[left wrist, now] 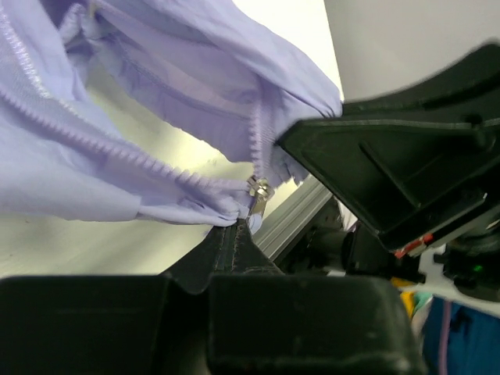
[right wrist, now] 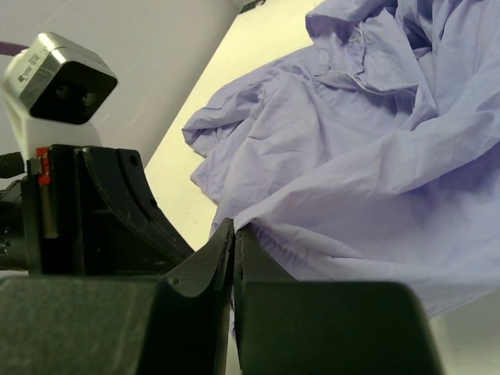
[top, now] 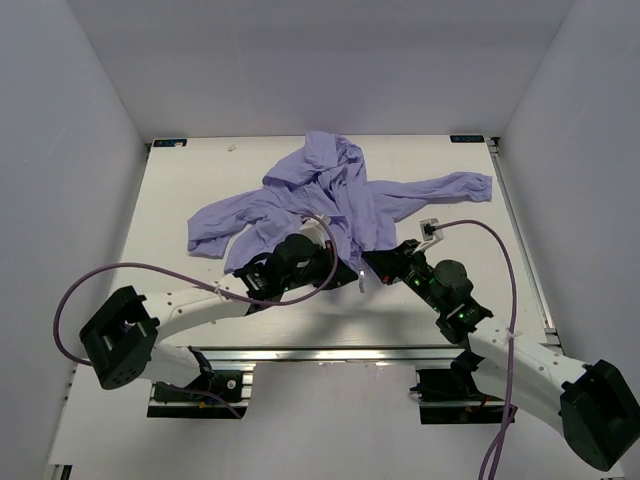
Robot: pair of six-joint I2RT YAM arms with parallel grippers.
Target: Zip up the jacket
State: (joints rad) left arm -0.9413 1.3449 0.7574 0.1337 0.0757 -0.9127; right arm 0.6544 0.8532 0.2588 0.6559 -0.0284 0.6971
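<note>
The soft lavender-purple hooded fabric jacket [top: 330, 200] was seen crumpled on the white counter [top: 180, 180]. The left fingers [left wrist: 223, 250] were closed on the fabric beside the small metal zipper pull [left wrist: 258, 190]; the right fingers [right wrist: 219, 250] were clamped on the hem [right wrist: 269, 237]. The pull could be lost if slack fabric bunched.

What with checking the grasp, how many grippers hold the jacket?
2: the left gripper shut on the jacket at its zipper bottom; the right gripper shut on its edge alongside.

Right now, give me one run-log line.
left gripper: shut on jacket at zipper slider | right gripper: shut on jacket hem | jacket: unzipped
</note>
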